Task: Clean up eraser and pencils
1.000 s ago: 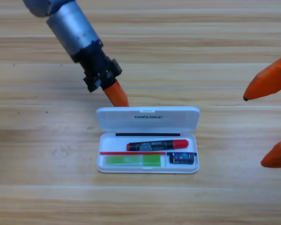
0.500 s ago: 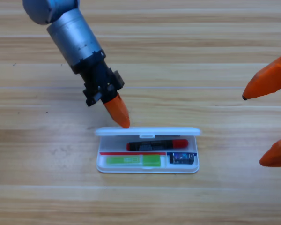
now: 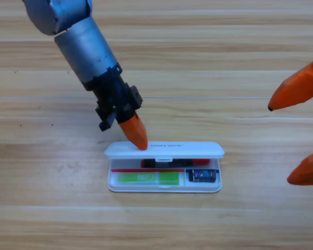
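A white case (image 3: 164, 186) lies on the table with its lid (image 3: 164, 150) tipped forward, half covering the inside. My left gripper (image 3: 137, 138) is shut, and its orange tip presses on the lid's left part. Inside, the black pencil with red ends (image 3: 175, 163) is mostly hidden under the lid. The light green pencil (image 3: 147, 178) lies along the front left. The small dark eraser (image 3: 202, 176) sits in the front right compartment. My right gripper (image 3: 297, 138) waits open at the right edge, with only its two orange jaws showing.
The wooden table (image 3: 52, 208) stretches around the case on all sides. The left arm's grey body (image 3: 83, 44) slants in from the upper left.
My left gripper has moved forward, pushing the lid from standing open at the back to tipping over the case. The right gripper has held still.
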